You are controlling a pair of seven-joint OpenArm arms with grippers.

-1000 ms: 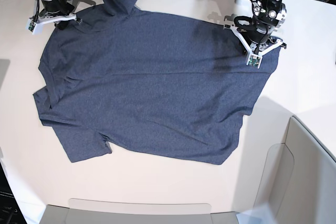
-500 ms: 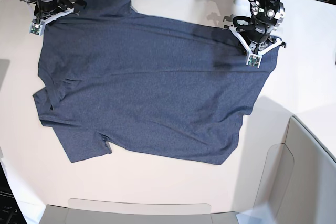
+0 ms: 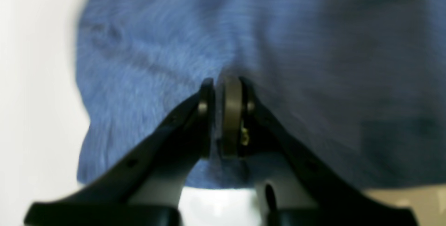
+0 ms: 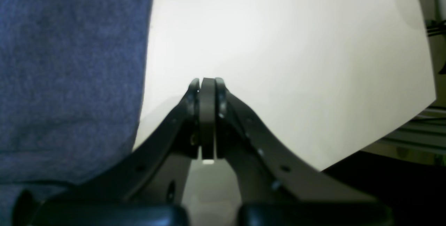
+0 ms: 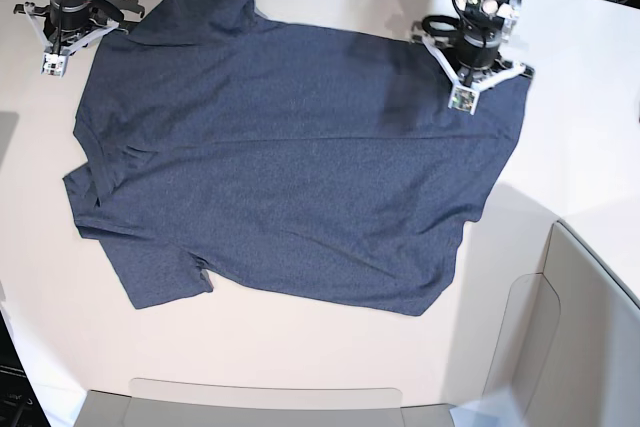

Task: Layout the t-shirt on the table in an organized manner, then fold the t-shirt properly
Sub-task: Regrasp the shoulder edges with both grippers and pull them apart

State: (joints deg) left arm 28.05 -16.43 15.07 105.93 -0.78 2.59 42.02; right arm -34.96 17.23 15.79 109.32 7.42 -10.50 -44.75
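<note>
Both arms have drawn toward the table's (image 5: pixel 300 387) far edge, spreading the t-shirt (image 5: pixel 290 167) flatter; the right end effector (image 4: pixel 205 83) is now clenched on nothing beside the cloth, while the left end effector (image 3: pixel 224 83) pinches a fold near the shoulder. Pulling farther could drag the shirt over the far edge. It lies face-down mid-table, long axis left-right, neck toward the base view's left.

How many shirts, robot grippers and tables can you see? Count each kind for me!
Shirts: 1, the t-shirt
Grippers: 2, the left gripper and the right gripper
Tables: 1, the table
Total: 4
</note>
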